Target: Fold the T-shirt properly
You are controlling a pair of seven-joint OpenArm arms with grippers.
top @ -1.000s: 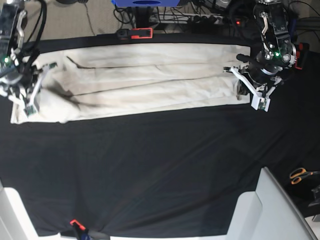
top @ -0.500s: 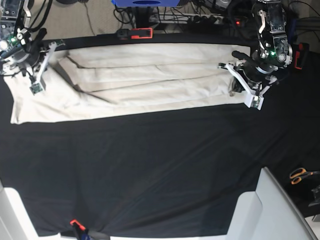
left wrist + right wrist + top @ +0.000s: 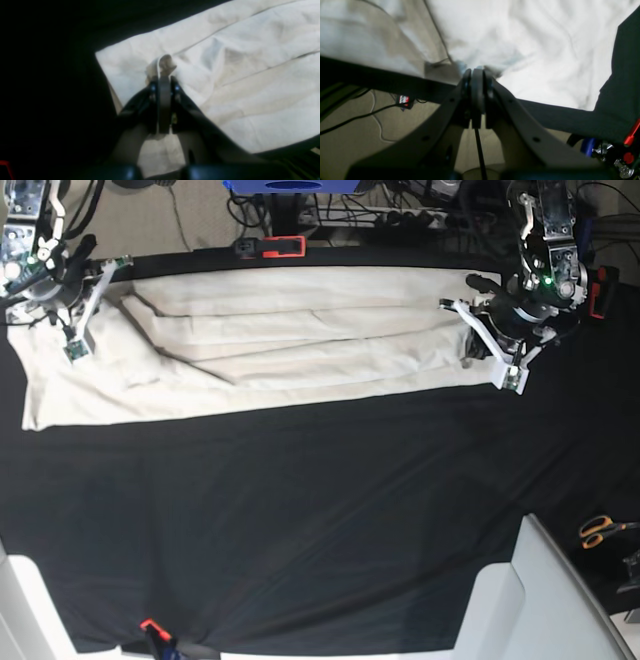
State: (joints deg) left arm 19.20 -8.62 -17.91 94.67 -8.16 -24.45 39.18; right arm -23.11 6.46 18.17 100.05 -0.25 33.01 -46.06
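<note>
My left gripper (image 3: 163,75) and right gripper (image 3: 477,75) are both clamped on the large plain cream cotton T-shirt (image 3: 290,340), stretched across the top of the black tablecloth (image 3: 300,520). Risk: thin pinches slip, or uneven pulling skews the fold.

Robotics lab workspace seen from above.

A bench draped in a black tablecloth (image 3: 320,510) is held at its far edge by an orange-and-black clamp (image 3: 270,247). Behind it, tangled cables and a power strip (image 3: 405,218) lie on a beige floor (image 3: 140,220). Orange-handled scissors (image 3: 603,530) sit at the right, and two robot arms stand at the far corners.
</note>
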